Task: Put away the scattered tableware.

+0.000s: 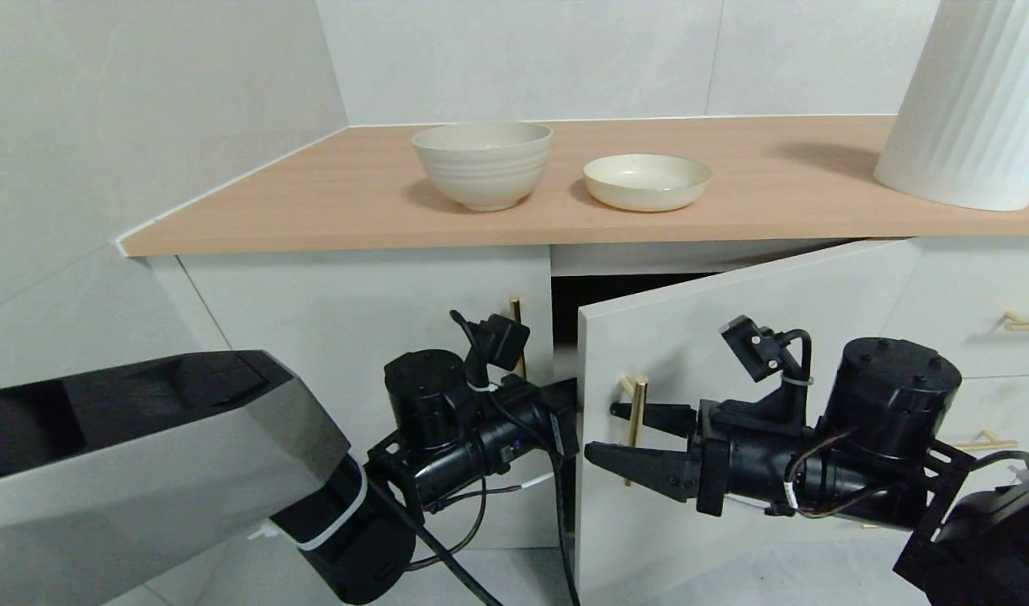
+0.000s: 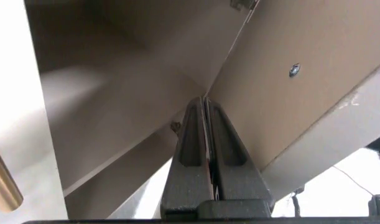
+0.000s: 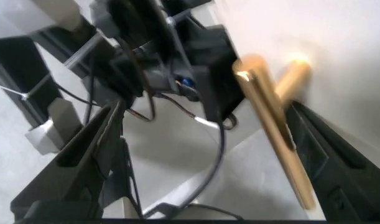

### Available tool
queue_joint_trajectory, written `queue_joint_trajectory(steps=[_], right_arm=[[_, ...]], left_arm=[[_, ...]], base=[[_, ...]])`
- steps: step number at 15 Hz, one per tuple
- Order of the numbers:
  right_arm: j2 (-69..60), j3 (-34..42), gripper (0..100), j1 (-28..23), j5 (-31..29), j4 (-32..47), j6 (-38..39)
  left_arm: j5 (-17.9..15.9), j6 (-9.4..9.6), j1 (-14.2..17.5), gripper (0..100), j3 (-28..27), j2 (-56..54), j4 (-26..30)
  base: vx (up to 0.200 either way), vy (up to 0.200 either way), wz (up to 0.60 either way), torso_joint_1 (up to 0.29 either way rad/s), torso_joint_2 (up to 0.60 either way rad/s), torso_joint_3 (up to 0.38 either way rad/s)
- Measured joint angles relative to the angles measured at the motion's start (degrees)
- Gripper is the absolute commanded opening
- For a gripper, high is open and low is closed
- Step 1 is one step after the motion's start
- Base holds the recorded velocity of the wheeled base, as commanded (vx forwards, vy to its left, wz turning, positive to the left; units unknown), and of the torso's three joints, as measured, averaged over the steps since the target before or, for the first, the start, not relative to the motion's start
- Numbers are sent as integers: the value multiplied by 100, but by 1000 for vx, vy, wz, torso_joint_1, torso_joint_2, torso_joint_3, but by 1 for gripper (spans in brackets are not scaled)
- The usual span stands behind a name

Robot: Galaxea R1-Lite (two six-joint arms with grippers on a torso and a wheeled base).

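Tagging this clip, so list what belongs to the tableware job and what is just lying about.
Job: bowl and shallow dish on the counter; open cabinet door; its brass handle, inside the open right gripper; shut left gripper at the cabinet opening.
Lying about: white ribbed container; drawer handles at right.

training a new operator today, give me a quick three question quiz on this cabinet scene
1. True or false: the white cabinet door with the brass bar handle is fully closed.
2. Which stands farthest to the robot's left on the wooden countertop? A) deep ribbed cream bowl B) shallow cream dish C) tall white fluted container
3. Fill in: the right gripper is ___, with a finger on either side of the handle, while the left gripper is shut.

Key: 1 false; 2 A; 3 open
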Motion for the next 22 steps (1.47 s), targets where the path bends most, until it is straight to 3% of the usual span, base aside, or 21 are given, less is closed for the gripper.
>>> queue_joint_trajectory(steps=[4,7,8,12,17,22], right_arm=[[-154,213,100,-254,-50,-11,-208],[-525,621,100,-295,-257,157,-447],[-685,745,100,-295,-583,354,-602],[-1402,937,100,72,-3260,1635,-1457],[-2525,491,100,636,-4272,4569,-1573],[-2868,338,100,905,-4324,4673,-1562]], left_arm=[[-26,-2,-41,0,-99,-5,35],[-34,11,-52,0,-319,-48,517],[-37,15,-54,0,-446,-85,778],[-37,23,-65,0,-636,-452,1284],[-39,22,-135,0,-538,-606,1308],[-41,22,-221,0,-488,-573,1481]], base=[[0,0,0,0,0,0],[0,0,0,0,0,0],[0,0,0,0,0,0],[0,0,0,0,0,0],[0,0,0,0,0,0],[0,0,0,0,0,0]])
